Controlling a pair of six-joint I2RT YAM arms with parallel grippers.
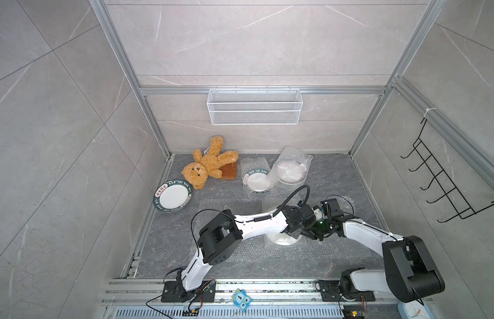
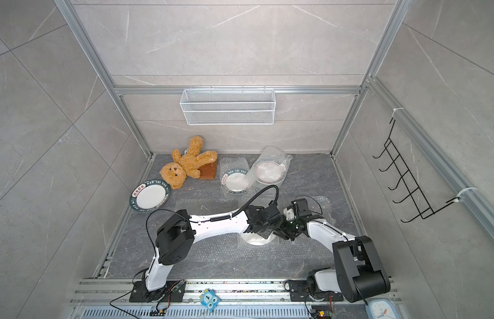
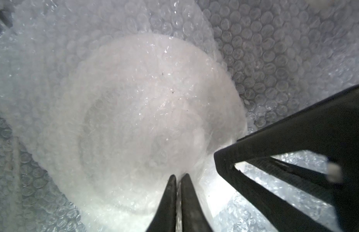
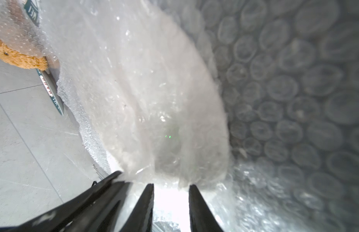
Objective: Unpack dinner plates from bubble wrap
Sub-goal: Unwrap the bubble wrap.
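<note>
A dinner plate in its bubble wrap pouch (image 1: pixel 281 239) (image 2: pixel 255 240) lies at mid-floor under both wrists. My left gripper (image 3: pixel 179 177) is shut, with a thin fold of the bubble wrap (image 3: pixel 275 60) pinched between its fingers. My right gripper (image 4: pixel 171 186) stands at the plate's (image 4: pixel 154 90) rim, jaws part closed with the bright white edge between them. Two more wrapped plates (image 1: pixel 257 181) (image 1: pixel 291 172) lie at the back. One bare dinner plate (image 1: pixel 172 198) (image 2: pixel 149 196) rests at the left.
A brown teddy bear (image 1: pixel 205 165) lies over a brown square slab (image 1: pixel 229 172) at the back left. A white wire basket (image 1: pixel 254 106) hangs on the back wall and a black hook rack (image 1: pixel 444 185) on the right wall. Flat bubble wrap (image 1: pixel 351 203) covers the floor near the arms.
</note>
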